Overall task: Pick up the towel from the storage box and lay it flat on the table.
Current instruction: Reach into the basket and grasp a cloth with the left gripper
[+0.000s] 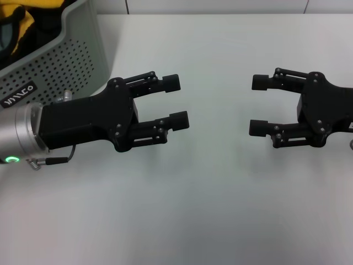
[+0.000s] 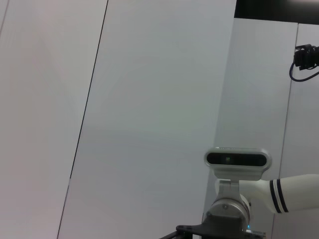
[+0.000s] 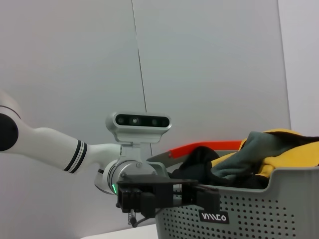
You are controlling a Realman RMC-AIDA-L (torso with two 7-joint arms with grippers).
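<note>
Head cam looks down on table (image 1: 220, 210); wrist cams level, facing each other; right's shares storage box (image 3: 249, 214).

You get bright, even overhead light w/ soft shadows under both arms on the table (image 1: 220, 210); no glare, sharp focus, slight dimming at lower corners.

We observe pale grey wall panels (image 2: 149, 99) divided by thin dark vertical seams (image 2: 87, 119). A black band (image 2: 276, 9) runs along the top edge. Illumination is even and diffuse throughout.
</note>
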